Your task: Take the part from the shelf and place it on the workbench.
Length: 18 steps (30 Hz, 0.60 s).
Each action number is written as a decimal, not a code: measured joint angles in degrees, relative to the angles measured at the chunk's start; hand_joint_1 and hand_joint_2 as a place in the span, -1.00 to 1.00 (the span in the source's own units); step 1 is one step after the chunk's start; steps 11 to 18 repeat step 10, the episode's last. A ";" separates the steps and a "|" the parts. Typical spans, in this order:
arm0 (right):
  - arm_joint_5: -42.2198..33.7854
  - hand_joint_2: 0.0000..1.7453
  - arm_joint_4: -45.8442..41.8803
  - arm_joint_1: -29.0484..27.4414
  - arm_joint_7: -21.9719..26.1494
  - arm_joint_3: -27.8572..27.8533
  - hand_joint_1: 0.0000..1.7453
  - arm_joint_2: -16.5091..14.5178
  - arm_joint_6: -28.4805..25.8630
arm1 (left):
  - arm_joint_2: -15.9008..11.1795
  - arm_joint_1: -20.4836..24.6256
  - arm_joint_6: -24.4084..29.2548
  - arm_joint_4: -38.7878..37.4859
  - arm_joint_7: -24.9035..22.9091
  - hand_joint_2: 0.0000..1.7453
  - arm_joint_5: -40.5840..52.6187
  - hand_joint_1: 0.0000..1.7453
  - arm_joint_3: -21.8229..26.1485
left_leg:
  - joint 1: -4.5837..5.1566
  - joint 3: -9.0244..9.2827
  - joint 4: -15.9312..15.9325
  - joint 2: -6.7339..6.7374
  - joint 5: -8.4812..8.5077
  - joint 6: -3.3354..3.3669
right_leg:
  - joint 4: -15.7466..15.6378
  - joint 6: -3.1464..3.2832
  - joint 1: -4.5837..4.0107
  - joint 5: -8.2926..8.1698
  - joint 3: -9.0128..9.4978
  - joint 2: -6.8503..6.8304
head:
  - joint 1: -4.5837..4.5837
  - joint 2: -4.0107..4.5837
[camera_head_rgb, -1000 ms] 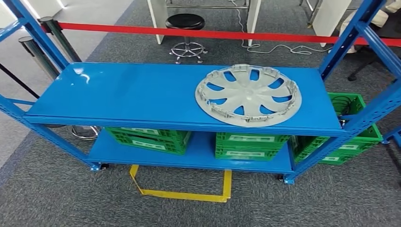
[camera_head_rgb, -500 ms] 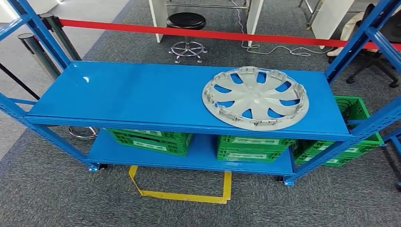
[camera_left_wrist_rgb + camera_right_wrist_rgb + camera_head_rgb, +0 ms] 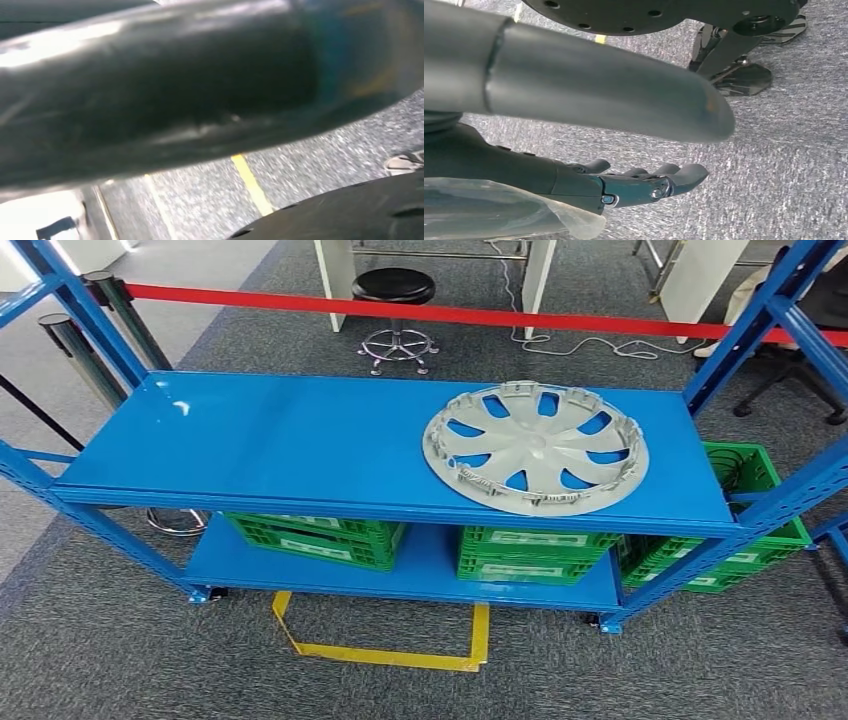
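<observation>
A grey wheel cover (image 3: 536,447) lies flat on the right part of the blue shelf's (image 3: 280,440) top deck, above green crates (image 3: 318,535). The right hand (image 3: 574,140) hangs over grey carpet, fingers (image 3: 674,177) apart and holding nothing. The left hand's state cannot be told.

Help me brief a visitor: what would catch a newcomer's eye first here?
The grey wheel cover, lying flat on the right part of the blue shelf's top deck. Next the green crates on the deck beneath, and the red barrier tape stretched across behind the shelf.
</observation>
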<state>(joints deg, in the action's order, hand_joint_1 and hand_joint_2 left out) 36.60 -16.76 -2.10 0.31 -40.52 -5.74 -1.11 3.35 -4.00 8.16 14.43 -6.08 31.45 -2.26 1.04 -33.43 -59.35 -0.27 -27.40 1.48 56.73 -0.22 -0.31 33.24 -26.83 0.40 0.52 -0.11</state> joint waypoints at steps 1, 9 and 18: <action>-1.24 -1.00 -0.18 -0.21 -0.01 1.33 -1.00 0.18 0.03 | -0.10 -0.13 -0.27 0.23 0.22 -1.00 -1.08 -1.00 0.03 | -0.01 0.00 0.00 0.00 0.00 0.00 | 0.00 0.00 -0.01 0.00 0.00 0.00 | 0.00 0.00; -11.61 -1.00 -1.66 -2.01 -0.13 12.36 -1.00 1.64 0.43 | -0.89 -1.35 -2.52 2.24 1.89 -1.00 -10.05 -1.00 0.53 | -0.06 0.00 0.02 0.00 -0.01 -0.01 | 0.00 0.03 -0.05 0.07 0.01 0.00 | 0.01 0.00; -12.29 -1.00 -1.75 -2.13 -0.13 13.08 -1.00 1.72 0.45 | -0.93 -1.43 -2.66 2.37 1.99 -1.00 -10.63 -1.00 0.61 | -0.06 0.00 0.02 0.00 -0.01 -0.01 | 0.00 0.03 -0.05 0.07 0.01 0.00 | 0.00 0.00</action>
